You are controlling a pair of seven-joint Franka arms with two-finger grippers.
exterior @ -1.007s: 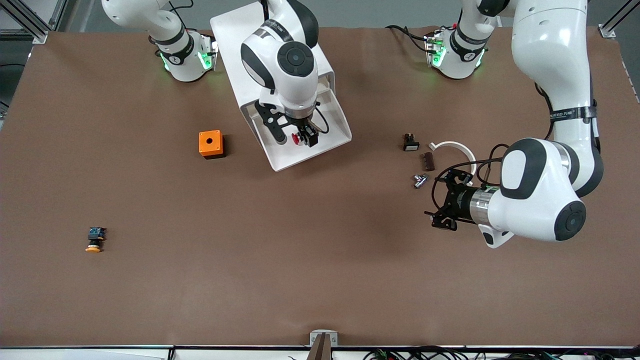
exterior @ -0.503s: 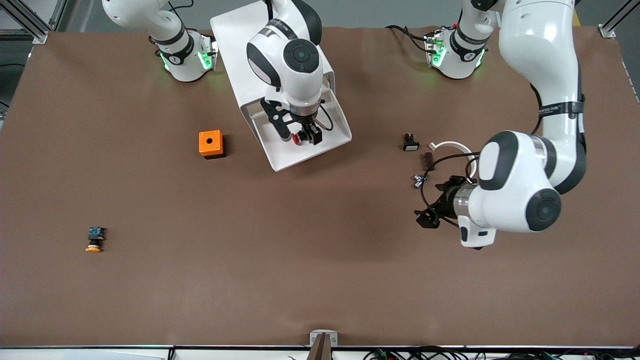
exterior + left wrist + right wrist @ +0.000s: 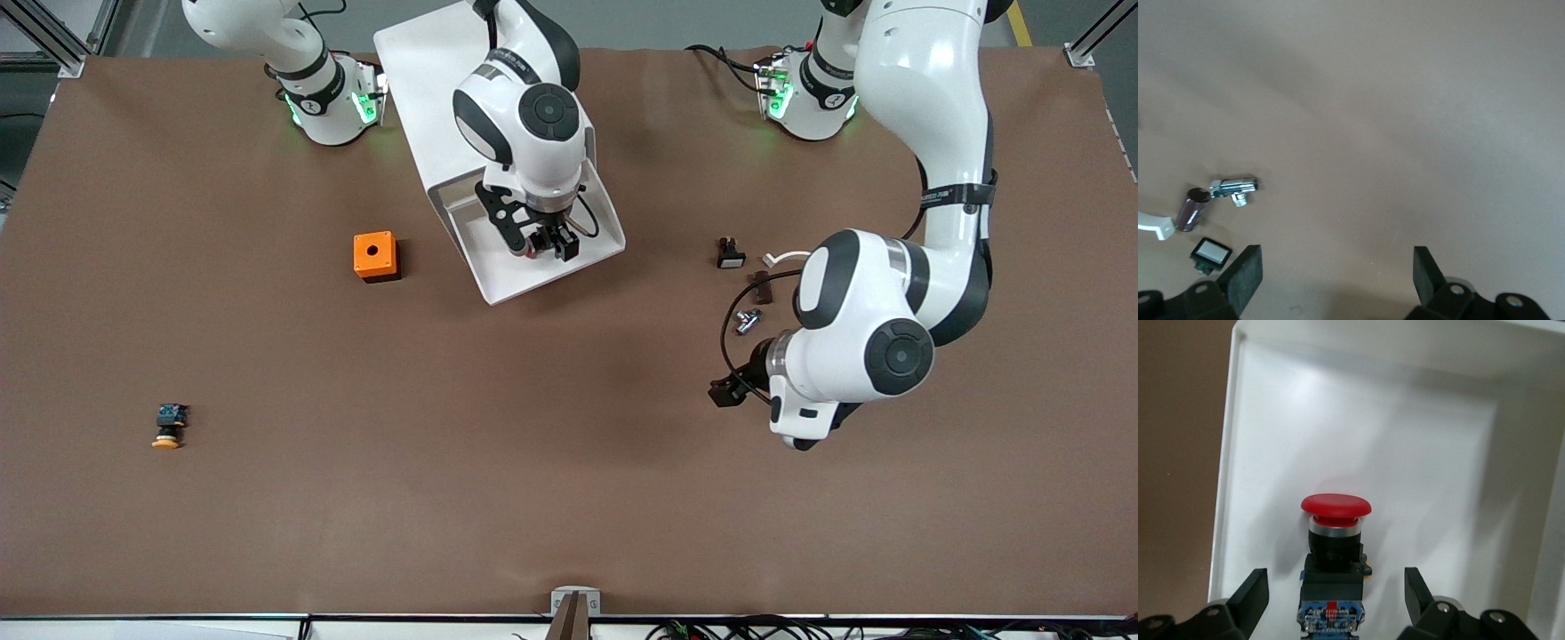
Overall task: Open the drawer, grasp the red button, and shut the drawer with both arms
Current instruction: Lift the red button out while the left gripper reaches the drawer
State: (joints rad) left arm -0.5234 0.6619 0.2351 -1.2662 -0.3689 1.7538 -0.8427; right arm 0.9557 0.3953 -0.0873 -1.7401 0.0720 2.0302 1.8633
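Progress sits about a third through, I'd say. Taking the drawer (image 3: pixel 533 267) as the landmark: nearest the front camera and well off toward the left arm's end, the left claw (image 3: pixel 727 391) hangs wide and empty over bare counter (image 3: pixel 551 462), waiting. The drawer itself stands pulled out of the cabinet (image 3: pixel 427 80). Inside lies the button (image 3: pixel 1333 560), red cap showing, between the spread fingers of the right claw (image 3: pixel 1335 600), not yet gripped. Grabbing and closing remain.

The left arm (image 3: pixel 853 347) has swung toward the table's middle, hiding the white ring.
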